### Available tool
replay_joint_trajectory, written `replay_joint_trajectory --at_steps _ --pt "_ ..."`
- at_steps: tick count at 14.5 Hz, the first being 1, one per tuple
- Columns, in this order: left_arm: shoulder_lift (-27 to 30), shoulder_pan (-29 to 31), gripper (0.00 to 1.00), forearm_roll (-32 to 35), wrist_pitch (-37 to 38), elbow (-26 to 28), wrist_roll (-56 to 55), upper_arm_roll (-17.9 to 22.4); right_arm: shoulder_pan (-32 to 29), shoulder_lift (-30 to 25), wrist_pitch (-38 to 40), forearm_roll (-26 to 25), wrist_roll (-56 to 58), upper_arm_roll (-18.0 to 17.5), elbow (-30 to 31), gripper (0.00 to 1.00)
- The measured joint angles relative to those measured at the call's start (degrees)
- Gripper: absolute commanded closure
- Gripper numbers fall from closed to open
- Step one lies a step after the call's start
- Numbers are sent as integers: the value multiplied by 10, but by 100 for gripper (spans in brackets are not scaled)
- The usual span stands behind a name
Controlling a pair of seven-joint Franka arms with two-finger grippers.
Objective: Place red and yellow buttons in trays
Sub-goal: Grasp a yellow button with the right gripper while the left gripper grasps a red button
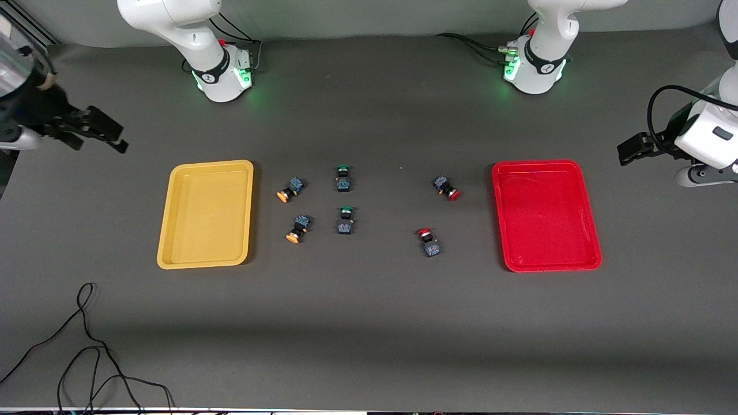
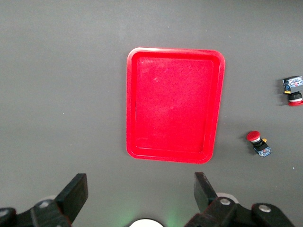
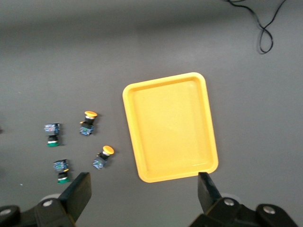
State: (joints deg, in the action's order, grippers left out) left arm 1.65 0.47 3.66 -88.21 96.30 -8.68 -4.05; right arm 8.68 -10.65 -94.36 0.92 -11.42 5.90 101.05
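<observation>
An empty yellow tray [image 1: 206, 214] lies toward the right arm's end and an empty red tray [image 1: 545, 214] toward the left arm's end. Two yellow-capped buttons [image 1: 290, 190] [image 1: 298, 229] lie beside the yellow tray. Two red-capped buttons [image 1: 446, 188] [image 1: 428, 241] lie beside the red tray. My right gripper [image 1: 109, 135] hangs open and empty off the yellow tray's end of the table. My left gripper [image 1: 628, 151] hangs open and empty past the red tray. The left wrist view shows the red tray [image 2: 174, 104] and the right wrist view the yellow tray [image 3: 168, 125].
Two green-capped buttons [image 1: 343, 178] [image 1: 346, 220] lie in the middle between the yellow and red ones. A black cable [image 1: 86, 346] loops on the table nearer the front camera than the yellow tray. The arm bases [image 1: 222, 75] [image 1: 536, 69] stand along the table's top edge.
</observation>
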Motion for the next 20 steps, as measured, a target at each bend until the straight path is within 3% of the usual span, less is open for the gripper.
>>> replay_joint_trajectory --at_steps 6,9,12,15,17,20 --pt "-7 -14 0 -1 3 -1 -14 -1 -4 8 20 1 4 -29 3 0" --pt "-19 -46 0 -5 17 -1 -62 -3 -3 44 -6 9 -66 -79 27 0" --pt "-29 -108 0 -13 21 2 -149 -9 2 105 -113 9 -173 -142 85 0" --pt "-62 -202 0 -18 -10 25 -300 -17 35 161 -243 10 -264 -151 168 0" --pt "-84 -239 0 -48 -73 70 -359 -19 48 198 -334 10 -311 -158 230 0" --pt "-94 -257 0 -79 -221 183 -405 -19 48 260 -427 11 -363 -171 278 0"
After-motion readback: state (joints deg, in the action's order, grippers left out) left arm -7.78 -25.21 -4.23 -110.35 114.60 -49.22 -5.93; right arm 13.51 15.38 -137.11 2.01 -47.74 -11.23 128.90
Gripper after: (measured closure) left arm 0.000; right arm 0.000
